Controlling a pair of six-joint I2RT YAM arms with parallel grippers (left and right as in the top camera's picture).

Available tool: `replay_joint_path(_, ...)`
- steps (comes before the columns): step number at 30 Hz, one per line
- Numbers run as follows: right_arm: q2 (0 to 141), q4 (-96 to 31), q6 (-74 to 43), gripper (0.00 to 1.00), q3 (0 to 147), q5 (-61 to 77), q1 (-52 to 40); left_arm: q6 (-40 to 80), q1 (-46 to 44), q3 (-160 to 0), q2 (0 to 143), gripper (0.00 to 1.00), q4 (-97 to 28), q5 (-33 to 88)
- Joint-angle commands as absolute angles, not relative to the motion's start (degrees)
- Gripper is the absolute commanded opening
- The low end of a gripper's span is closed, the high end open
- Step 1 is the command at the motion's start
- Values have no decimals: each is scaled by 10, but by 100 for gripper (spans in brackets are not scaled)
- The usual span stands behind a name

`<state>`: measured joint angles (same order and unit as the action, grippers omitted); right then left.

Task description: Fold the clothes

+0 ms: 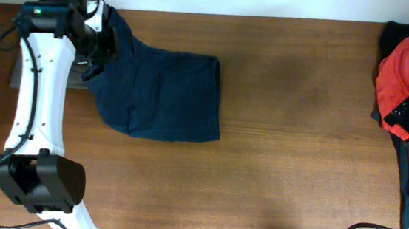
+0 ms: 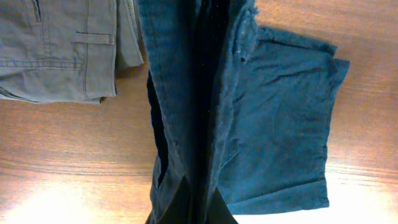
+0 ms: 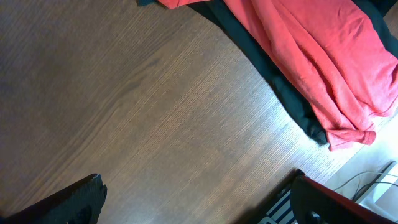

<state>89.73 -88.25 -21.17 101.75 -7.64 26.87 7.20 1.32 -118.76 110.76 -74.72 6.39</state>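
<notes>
Far left on my overhead feed, the white left arm (image 1: 31, 99) reaches up along the table's (image 1: 273, 180) edge. A strip of the grey-khaki garment (image 2: 59, 50) peeks out from under it. On the left wrist camera that garment lies flat on the wood, a pocket seam showing, just beside the navy cloth.

The left gripper (image 1: 95, 51) sits at the far left corner of the navy garment (image 1: 162, 92). It is clamped tight on that garment. On the wrist camera I see the navy fabric gathered into a long ridge that runs down into the pinch at the bottom of the frame. The cloth hides the fingers themselves, so I cannot make out how much of it they hold.

The rest of the navy garment spreads to the right as a rough rectangle, flat on the wood, with its left end pulled up toward the gripper.

The middle of the table shows only wood grain.

At the far right edge lies the red garment (image 1: 408, 73), rumpled, on top of a dark cloth (image 3: 292, 106) that sticks out beneath its hem. The right gripper (image 3: 205, 202) hangs over bare wood near that pile, its jaws spread wide and holding nothing; both fingertips (image 3: 74, 199) frame the bottom corners of the right wrist view.
</notes>
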Motion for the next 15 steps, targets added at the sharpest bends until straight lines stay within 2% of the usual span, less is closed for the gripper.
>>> replay_joint_path(1, 896, -883, -215, 99, 1014, -80, 271, 98, -10, -1199, 1092, 1, -742, 29)
replay_joint_path(15, 896, -883, -215, 99, 1014, -80, 271, 101, -66, -1192, 1092, 1, -685, 34)
